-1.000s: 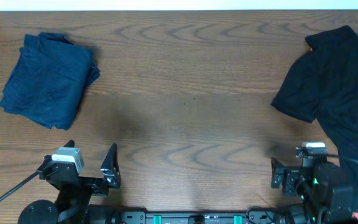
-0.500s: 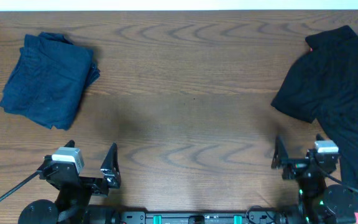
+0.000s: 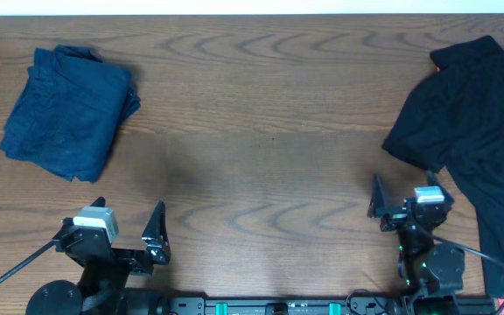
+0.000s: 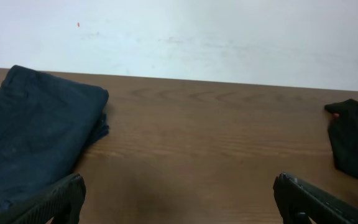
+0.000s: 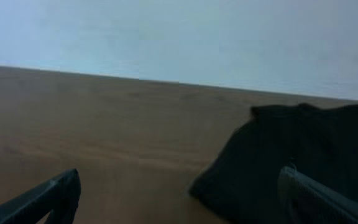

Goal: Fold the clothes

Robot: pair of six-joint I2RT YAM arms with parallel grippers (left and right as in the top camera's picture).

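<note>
**Spotter:** What's closest to you?

**Operator:** I'm starting at the near edge. My left gripper is sitting at 7 o'clock with its jaws wide apart and nothing between them. My right gripper is sitting at 5 o'clock, jaws also spread and empty. Its wrist camera is showing dark cloth at the lower right.

**Spotter:** Which cloth?

**Operator:** The black shirt. It's lying rumpled at 3 o'clock and running off the right edge of the table. Its nearest lobe is close ahead of that gripper but not touching it. Farther off, at 10 o'clock, the navy garment is resting in a neat layered bundle, well apart from both arms.

**Spotter:** So where are we in the job?

**Operator:** I'm reading the navy one as folded and set aside. So I'm judging that the shirt's turn is just opening: this is the reach for the pick-up, with no grasp made yet.

**Spotter:** And the next move?

**Operator:** I'm thinking the right arm should be heading toward 2 o'clock, dropping low and pinching the shirt's near edge. After that it's calling for a drag toward the bare centre, so both arms can be spreading it flat. The left arm is facing a long reach across, so I'm expecting to bring it in only once the cloth is lying within range.
</note>
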